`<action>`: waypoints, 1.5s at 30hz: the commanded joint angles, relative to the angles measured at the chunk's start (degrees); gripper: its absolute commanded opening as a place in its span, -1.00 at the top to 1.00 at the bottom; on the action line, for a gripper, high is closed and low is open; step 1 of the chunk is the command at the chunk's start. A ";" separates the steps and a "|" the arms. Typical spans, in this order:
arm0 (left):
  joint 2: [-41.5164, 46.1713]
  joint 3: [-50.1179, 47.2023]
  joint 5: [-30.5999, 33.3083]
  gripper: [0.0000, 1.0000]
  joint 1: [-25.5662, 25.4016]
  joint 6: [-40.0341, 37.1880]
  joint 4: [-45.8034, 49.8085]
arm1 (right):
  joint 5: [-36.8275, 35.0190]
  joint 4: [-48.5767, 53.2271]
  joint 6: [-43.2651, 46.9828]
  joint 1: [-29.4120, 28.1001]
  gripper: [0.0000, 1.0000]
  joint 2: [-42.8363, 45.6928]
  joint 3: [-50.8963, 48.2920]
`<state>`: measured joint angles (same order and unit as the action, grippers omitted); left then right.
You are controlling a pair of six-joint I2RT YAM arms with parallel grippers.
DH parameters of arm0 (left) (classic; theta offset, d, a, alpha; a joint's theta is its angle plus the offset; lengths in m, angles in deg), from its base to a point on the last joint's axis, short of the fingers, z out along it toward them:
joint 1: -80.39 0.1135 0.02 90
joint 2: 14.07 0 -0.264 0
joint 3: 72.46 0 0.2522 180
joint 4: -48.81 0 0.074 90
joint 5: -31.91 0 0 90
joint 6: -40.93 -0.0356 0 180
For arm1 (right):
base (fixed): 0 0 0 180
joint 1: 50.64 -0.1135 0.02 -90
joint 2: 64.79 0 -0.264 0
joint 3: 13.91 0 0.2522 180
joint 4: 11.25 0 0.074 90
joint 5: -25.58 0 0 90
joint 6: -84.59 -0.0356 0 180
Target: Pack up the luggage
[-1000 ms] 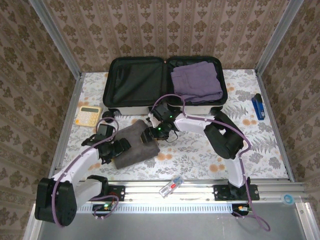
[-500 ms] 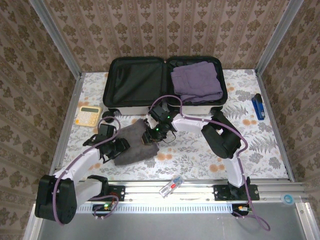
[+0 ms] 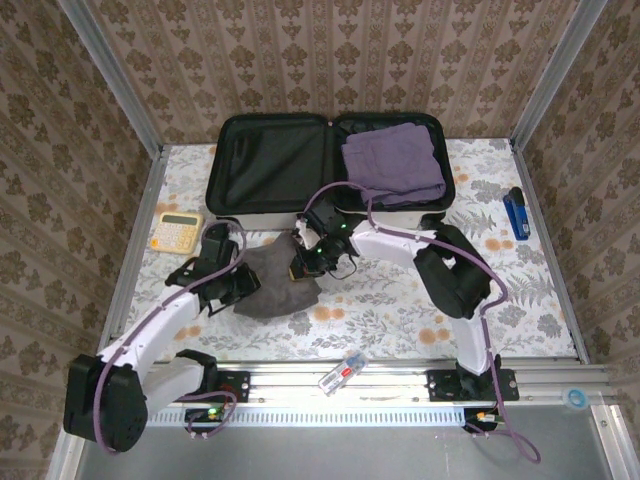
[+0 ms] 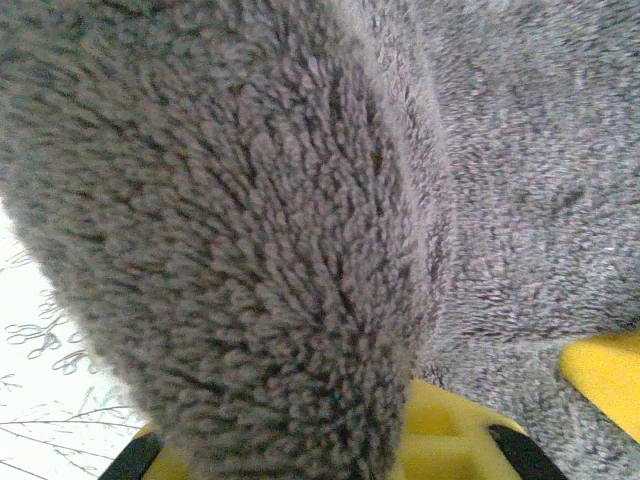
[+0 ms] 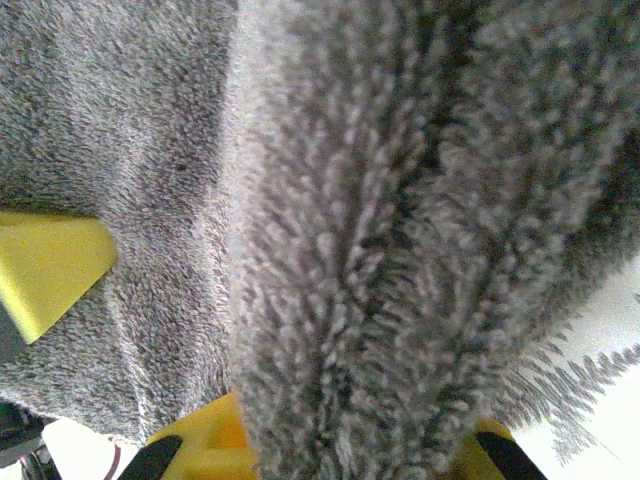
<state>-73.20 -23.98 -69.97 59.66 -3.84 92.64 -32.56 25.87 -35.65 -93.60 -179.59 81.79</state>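
Note:
The luggage (image 3: 262, 214) lies open at the back of the table, white shell outside and black lining inside. A folded purple garment (image 3: 392, 162) fills its right half; the left half holds nothing. In front of it a grey fleecy cloth (image 3: 275, 290) is spread out between the two arms. My left gripper (image 3: 243, 285) is shut on the cloth's left end, and thick pile (image 4: 250, 200) bulges over its yellow fingers (image 4: 440, 440). My right gripper (image 3: 303, 268) is shut on the right end, with a fold of pile (image 5: 380, 250) pinched between its yellow fingers (image 5: 200, 440).
A yellow calculator (image 3: 177, 230) lies at the left, close to the luggage's black wheel (image 3: 214, 231). A blue stapler (image 3: 517, 213) sits by the right wall. A small clear item (image 3: 342, 372) rests on the front rail. Metal frame posts fence the table's sides.
Both grippers have closed on the grey cloth. The cloth has gone from lying flat to being lifted by its sides, and the left gripper has moved up and right with it.

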 commanded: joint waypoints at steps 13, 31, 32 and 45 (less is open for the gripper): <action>-8.76 22.76 1.13 1.00 -7.49 -1.42 -2.42 | 5.84 0.73 -1.60 7.95 1.00 14.77 -0.35; -42.86 59.87 -1.50 1.00 -13.37 -0.59 -10.70 | 11.72 19.37 13.04 29.30 1.00 7.79 20.51; -45.22 62.64 -1.87 1.00 -13.59 -0.88 -10.49 | 11.74 20.24 13.78 30.29 1.00 6.61 22.22; -78.39 103.17 -5.21 1.00 -15.48 0.62 -8.63 | 14.22 27.87 14.26 40.29 1.00 -12.26 43.95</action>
<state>-148.04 71.36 -72.74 45.12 -4.69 86.87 -23.80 48.23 -22.01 -53.56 -188.05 119.75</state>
